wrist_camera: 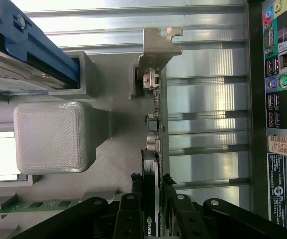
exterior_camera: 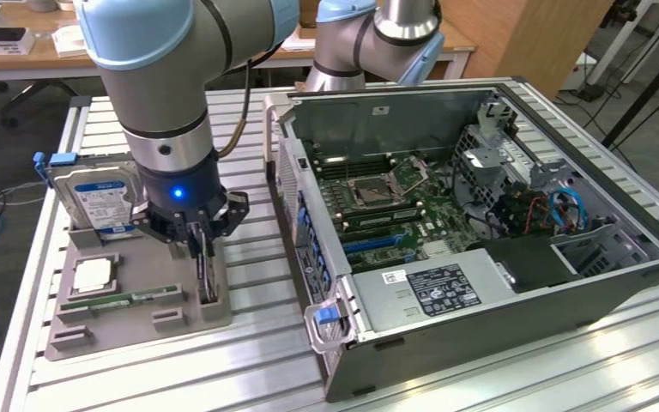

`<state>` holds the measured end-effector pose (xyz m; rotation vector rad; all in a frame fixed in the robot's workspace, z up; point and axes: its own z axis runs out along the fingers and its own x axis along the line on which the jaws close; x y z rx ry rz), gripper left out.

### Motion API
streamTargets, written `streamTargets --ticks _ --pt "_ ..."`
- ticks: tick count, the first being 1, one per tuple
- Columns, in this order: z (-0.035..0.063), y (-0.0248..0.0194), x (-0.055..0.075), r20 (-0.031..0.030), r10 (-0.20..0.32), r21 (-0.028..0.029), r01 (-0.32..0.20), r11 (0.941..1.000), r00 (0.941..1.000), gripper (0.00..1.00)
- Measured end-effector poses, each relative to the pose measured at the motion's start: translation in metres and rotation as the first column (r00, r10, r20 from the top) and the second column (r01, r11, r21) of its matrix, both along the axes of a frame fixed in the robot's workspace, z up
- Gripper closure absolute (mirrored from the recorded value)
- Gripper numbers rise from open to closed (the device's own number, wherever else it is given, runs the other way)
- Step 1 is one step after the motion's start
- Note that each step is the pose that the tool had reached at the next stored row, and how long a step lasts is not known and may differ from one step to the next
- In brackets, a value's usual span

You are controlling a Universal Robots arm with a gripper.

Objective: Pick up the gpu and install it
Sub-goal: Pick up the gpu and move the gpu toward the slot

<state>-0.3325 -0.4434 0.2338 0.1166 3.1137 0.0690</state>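
GPU (exterior_camera: 207, 279) stands on edge in gray holder (exterior_camera: 135, 335); we note claw (exterior_camera: 200, 247) clamped narrow on it.

- Black jaws closed on both faces of the gpu (wrist_camera: 155, 124), seen edge-on.
- Silver bracket (wrist_camera: 155, 47) at the card's far end, beside a post of the grey holder (wrist_camera: 118, 164).
- Blue-railed hard drive (wrist_camera: 31, 55) and green RAM stick (wrist_camera: 19, 206) on that holder.
- Ribbed tabletop (wrist_camera: 208, 97) between card and computer case (wrist_camera: 280, 99).
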Motion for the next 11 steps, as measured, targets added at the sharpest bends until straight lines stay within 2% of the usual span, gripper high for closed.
streamTargets --ticks 5,11 --pt "0.0008 0.0000 0.0000 0.0001 0.000 0.0001 0.000 1.0000 1.0000 0.74" --pt "0.0068 0.0000 0.0000 -0.0001 0.000 0.0000 0.000 1.0000 1.0000 0.74"
